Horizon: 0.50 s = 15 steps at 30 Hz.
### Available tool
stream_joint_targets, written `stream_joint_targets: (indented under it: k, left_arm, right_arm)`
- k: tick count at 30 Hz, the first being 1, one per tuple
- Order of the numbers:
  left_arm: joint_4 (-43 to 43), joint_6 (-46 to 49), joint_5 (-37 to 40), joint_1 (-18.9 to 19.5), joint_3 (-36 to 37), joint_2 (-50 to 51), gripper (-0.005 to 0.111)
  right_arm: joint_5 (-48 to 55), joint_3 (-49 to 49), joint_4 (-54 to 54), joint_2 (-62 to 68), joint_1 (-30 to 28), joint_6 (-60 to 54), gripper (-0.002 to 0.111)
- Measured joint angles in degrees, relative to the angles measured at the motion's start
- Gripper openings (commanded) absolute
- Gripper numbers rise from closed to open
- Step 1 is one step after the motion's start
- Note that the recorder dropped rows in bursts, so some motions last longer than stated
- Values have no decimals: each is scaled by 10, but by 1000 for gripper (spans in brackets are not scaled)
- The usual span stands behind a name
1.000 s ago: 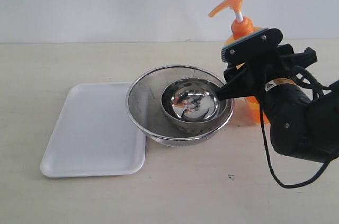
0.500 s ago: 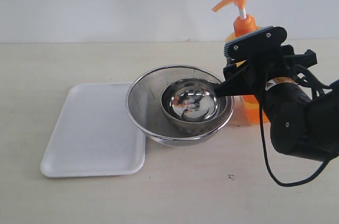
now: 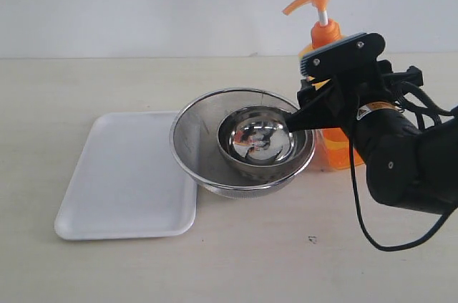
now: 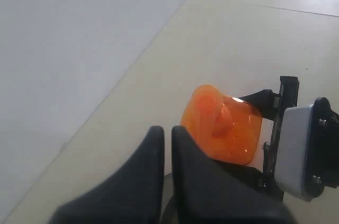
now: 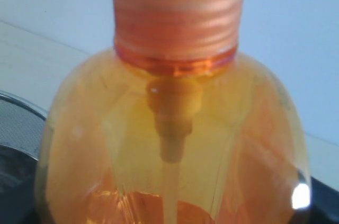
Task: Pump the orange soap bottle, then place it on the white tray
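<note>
White tray (image 3: 122, 181): lay left, just beside the mesh bowl (image 3: 189, 145).
Mesh bowl: held a smaller steel bowl (image 3: 257, 138).
Orange soap bottle (image 3: 335, 149): upright, right of bowls, apart from tray.
Right gripper (image 3: 315, 113): clamped on bottle.
Left gripper (image 4: 167, 155): fingers together above pump.

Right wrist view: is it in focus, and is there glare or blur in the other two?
Right wrist view: orange soap bottle fills the frame, soft, one small glint on its side. Exterior view: sharp, evenly lit, small steel bowl mirrors its surroundings. Left wrist view: left claw blurred up close.
</note>
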Motion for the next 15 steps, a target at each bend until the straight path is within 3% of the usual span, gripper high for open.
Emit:
stream_joint_targets:
  k: [15]
  left_arm:
    - [0, 6, -21, 0, 0, 41, 5]
  right_arm:
    - [14, 0, -7, -5, 0, 1, 0]
